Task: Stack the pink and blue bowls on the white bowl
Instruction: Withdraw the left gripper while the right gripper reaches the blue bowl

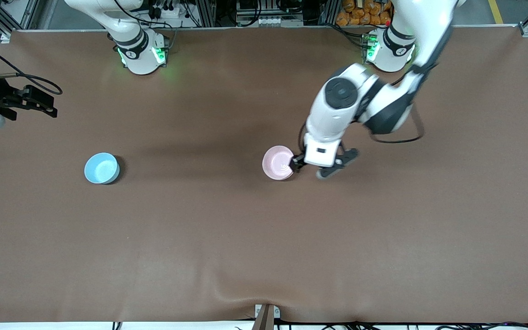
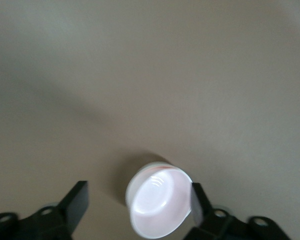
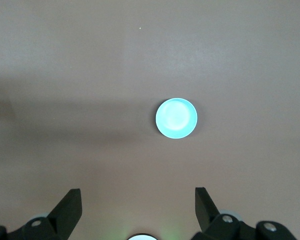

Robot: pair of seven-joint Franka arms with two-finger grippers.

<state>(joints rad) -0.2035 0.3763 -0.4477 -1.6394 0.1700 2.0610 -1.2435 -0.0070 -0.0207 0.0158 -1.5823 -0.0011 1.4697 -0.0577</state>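
- Front view: left gripper (image 1: 314, 167) fingers spread, well above the table, overlapping the pink bowl (image 1: 277, 162) in view. One finger only overlaps the bowl's rim in view, on the side toward the left arm's end of the table; the other finger is outside the bowl, clear of it. Nothing pinched.
- Front view: pink bowl looks seated on something; white bowl can't be made out separately here. Blue bowl (image 1: 101, 168) stands well apart, toward the right arm's end of the table.
- Front view: right gripper (image 1: 39, 101) waits up at that end, fingers not readable here.
- Left wrist view: fingers (image 2: 75, 202) wide apart. Pink bowl (image 2: 159, 205) shows between them, well below, its rim only lining up with one finger, well apart from the other. A thin pink edge shows over a white rim (image 2: 140, 175) beneath, so it's nested.
- Right wrist view: fingers (image 3: 70, 207) spread, empty. Blue bowl (image 3: 176, 118) is on the table (image 3: 65, 75) far below, nearer one fingertip.
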